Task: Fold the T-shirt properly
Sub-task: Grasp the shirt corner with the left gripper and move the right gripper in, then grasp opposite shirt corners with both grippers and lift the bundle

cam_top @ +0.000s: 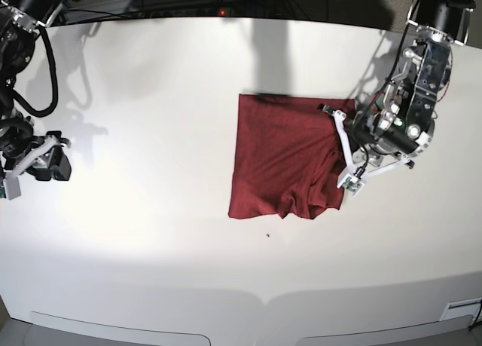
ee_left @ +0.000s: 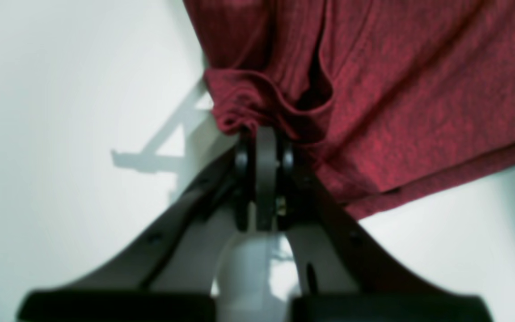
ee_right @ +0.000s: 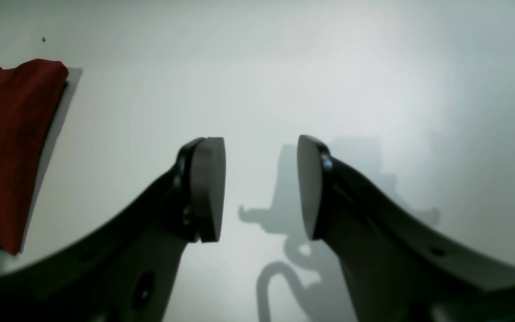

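T-shirt [cam_top: 282, 156] lay on the white bench [cam_top: 151, 233], right of centre in the base view, roughly squared up, maroon, no print. Top and left edges were straight; the bottom edge was wavy, with bunched folds at the lower right corner

Left hand [ee_left: 264, 134] was at the shirt's right edge in the base view, fingers pressed together and pinching a gathered fold of the fabric. In the left wrist view the cloth was crumpled into a small roll right at the fingertips, with a deep crease running up from it; the rest of the fabric spread off to the upper right and a hem edge ran diagonally below it. That view was blurry, so I couldn't tell how many layers sat in the pinch

Right hand [ee_right: 261, 188] was far off at the left edge of the base view, well apart from the shirt. Fingers spread, nothing between the pads [ee_right: 207, 188], only bare bench and their shadow below. A corner of the shirt showed at the far left of the right wrist view

One small dark speck [cam_top: 268, 236] on the bench just below the shirt's bottom edge
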`<state>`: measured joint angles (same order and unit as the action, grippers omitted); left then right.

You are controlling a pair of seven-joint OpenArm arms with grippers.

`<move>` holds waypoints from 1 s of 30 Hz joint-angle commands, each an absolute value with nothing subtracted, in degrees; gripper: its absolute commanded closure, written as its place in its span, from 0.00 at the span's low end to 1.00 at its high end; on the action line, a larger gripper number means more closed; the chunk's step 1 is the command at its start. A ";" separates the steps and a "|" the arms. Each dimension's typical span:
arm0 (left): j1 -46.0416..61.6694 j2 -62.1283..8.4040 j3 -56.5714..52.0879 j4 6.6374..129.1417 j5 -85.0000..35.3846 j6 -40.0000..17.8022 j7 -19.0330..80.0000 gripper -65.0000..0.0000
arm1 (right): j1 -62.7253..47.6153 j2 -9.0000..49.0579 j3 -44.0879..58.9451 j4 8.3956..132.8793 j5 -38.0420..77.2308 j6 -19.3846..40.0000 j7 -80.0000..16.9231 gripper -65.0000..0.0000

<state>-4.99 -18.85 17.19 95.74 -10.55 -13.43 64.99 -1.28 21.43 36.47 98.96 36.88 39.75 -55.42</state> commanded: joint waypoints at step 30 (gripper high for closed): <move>-3.14 -16.82 16.95 96.75 -13.10 -10.68 63.86 0.49 | 33.98 0.01 -7.22 50.24 12.95 34.72 -33.21 0.59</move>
<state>-2.57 -16.53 17.21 95.77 -13.13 -10.85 63.66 32.05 0.12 -7.27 49.15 11.90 34.50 -34.37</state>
